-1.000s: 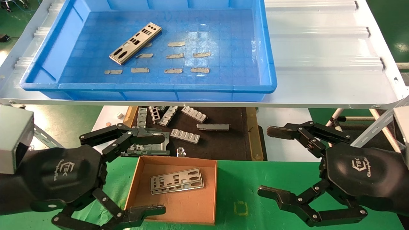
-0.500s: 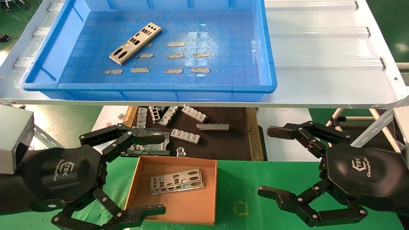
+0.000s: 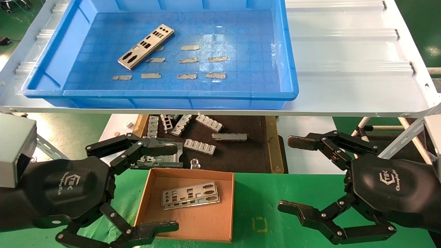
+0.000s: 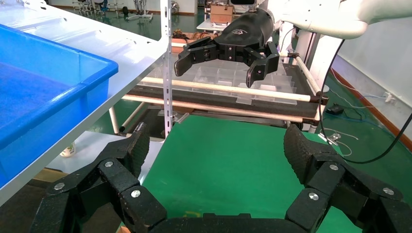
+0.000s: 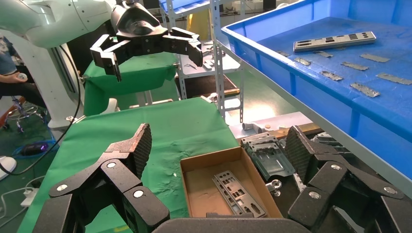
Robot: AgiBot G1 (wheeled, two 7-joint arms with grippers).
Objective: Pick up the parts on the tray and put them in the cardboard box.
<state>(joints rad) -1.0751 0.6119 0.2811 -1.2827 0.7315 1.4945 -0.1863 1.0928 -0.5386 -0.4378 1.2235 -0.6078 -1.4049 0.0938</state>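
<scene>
- One part was left lying in the tray; two were stacked in the cardboard box.
- Nothing had shifted over the last second, so basically a pause between picks.
- Left gripper and right gripper were kept hovering high over the counter, fingers spread wide, nothing held.

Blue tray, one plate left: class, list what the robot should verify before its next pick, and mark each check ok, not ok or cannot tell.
1. Flat silver punched metal plate lies unobstructed in the bright-blue plastic tray: ok.
2. Left gripper jaws open, empty: ok.
3. Right gripper jaws open, empty: ok.
4. Small brown cardboard box has room beside its two plates: ok.
5. Plate lifts free of the tray floor: cannot tell.
</scene>
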